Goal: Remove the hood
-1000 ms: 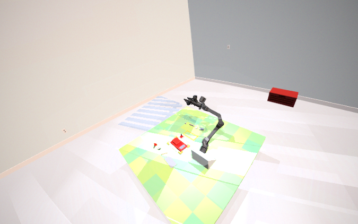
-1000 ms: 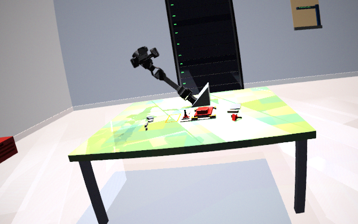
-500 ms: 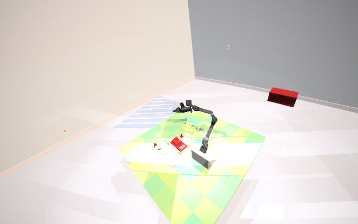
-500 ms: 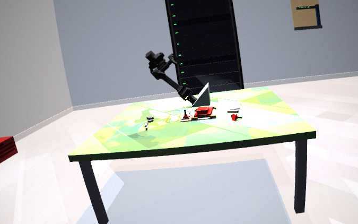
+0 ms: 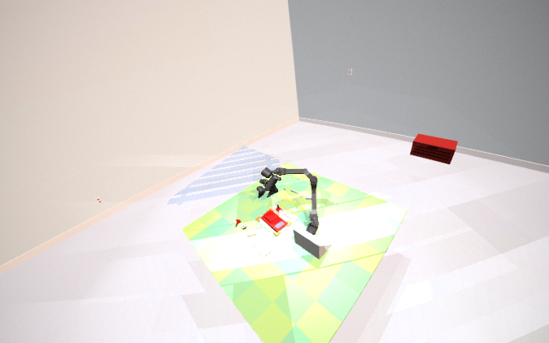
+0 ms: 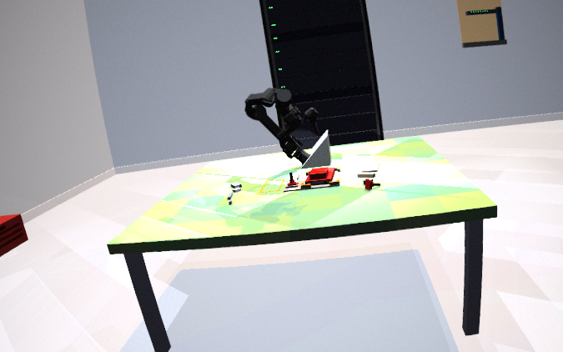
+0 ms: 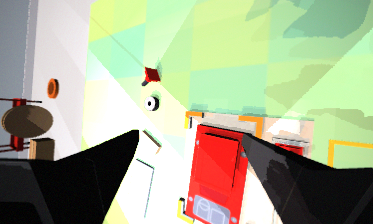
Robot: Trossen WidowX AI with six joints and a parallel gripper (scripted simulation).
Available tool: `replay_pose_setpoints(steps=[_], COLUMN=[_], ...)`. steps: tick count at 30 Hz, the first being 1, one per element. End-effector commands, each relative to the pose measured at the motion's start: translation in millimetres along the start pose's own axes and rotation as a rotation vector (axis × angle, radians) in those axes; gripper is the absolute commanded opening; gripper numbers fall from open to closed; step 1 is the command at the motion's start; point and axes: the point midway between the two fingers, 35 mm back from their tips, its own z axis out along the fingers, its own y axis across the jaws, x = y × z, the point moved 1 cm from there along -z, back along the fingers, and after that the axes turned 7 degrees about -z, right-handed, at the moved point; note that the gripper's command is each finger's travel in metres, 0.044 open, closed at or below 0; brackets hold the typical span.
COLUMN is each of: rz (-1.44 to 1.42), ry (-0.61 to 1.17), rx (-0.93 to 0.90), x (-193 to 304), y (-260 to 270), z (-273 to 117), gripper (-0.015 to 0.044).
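The tool [image 7: 187,150] hangs spread wide and empty above the toy car [image 7: 214,175], its red hood [image 7: 218,156] framed between the fingers, presumably lining up a grasp.

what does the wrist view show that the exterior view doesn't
Only the wrist view shows the end effector open with nothing between its fingers, the toy car's windshield, and a small white wheel. Only the exterior view shows the table's legs, the dark rack behind, and the arm poised above the car. Both show the red car and the yellow-outlined marked area.
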Motion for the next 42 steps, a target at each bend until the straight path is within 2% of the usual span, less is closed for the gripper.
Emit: replay_pose_setpoints(steps=[1,7,9,42], rz=[0.02,0.008,0.001,0.001], ry=[0.155,0.362,0.379,0.378], rx=[0.14,0.462,0.504,0.504], x=[30,77,81,87], y=[5,6,5,-5], z=[26,54,56,75], gripper=[0.044,0.044,0.044,0.044])
